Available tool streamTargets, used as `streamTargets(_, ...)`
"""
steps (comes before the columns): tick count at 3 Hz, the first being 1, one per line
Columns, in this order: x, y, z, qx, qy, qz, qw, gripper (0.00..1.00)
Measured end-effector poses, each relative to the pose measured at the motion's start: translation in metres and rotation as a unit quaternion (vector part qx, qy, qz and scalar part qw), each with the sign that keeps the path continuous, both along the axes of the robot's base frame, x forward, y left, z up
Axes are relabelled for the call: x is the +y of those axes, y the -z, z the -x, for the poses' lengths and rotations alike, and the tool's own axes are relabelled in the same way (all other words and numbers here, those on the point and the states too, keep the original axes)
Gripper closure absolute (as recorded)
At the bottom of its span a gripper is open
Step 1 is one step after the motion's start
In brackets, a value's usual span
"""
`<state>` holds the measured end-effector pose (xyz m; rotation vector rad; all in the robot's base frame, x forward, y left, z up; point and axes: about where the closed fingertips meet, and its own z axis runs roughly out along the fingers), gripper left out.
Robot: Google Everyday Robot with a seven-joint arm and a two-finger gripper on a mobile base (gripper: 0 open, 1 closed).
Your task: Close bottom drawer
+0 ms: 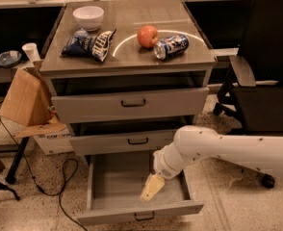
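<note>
The grey cabinet's bottom drawer (pixel 139 212) is pulled far out. Its plain grey tray (pixel 117 179) is bare inside, and a small dark bar handle (pixel 144 217) sits on its low front. My gripper (pixel 151 188) hangs from the white arm (pixel 228 150), which reaches in from the right. It sits over the right part of the open tray, just behind the drawer front. The middle drawer (pixel 132 141) and the top drawer (pixel 132 104) above it stand slightly ajar.
On the cabinet top lie a white bowl (pixel 88 17), a chip bag (pixel 89 43), an apple (pixel 147 35) and a can (pixel 171 46). A black chair (pixel 266 71) stands to the right. A brown paper bag (pixel 23 97), a box and cables sit to the left.
</note>
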<state>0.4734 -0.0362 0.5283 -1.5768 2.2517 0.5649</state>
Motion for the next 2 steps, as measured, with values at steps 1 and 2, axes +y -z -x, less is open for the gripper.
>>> streamTargets(1,0.001,0.0741,0.0084,0.036,0.035,-0.01,0.9987,0.0)
streamTargets(2,0.0011,0.073,0.0084,0.035,0.034,-0.009,0.9988,0.0)
